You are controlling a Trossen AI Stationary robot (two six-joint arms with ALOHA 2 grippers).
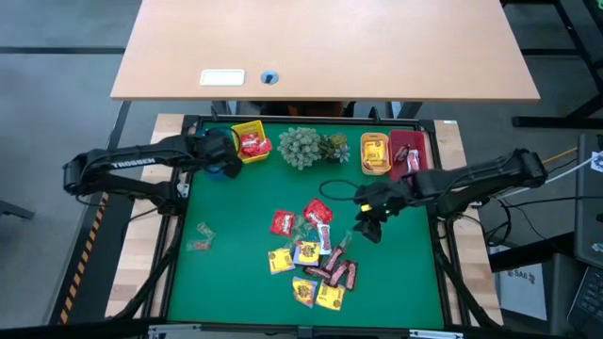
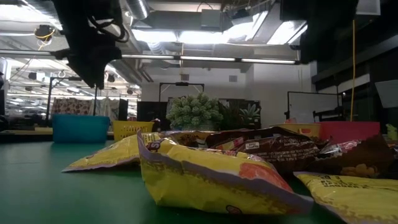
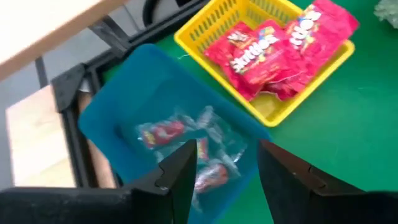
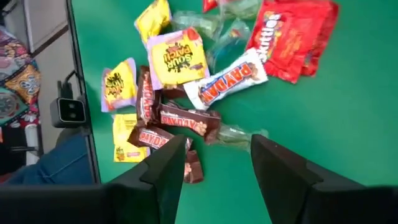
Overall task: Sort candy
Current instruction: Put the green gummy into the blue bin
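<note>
Green felt covers the desk, and the candy pile lies on it in front of the grey-green plant: red packets, yellow square packets, dark brown bars, a white bar and a few clear wrappers, overlapping in a loose heap. Two clear-wrapped sweets lie apart from the heap, toward the left arm's side. Just beside the plant on that side, the yellow bin holds red packets, and the blue bin next to it holds clear-wrapped sweets. On the plant's other side stand an orange bin and a red bin.

The left hand hangs over the blue bin at the end of a bent arm, fingers apart and empty. The right hand reaches in past the red bin and hovers over bare felt just right of the heap, beside the brown bars, fingers apart, gripping nothing.
</note>
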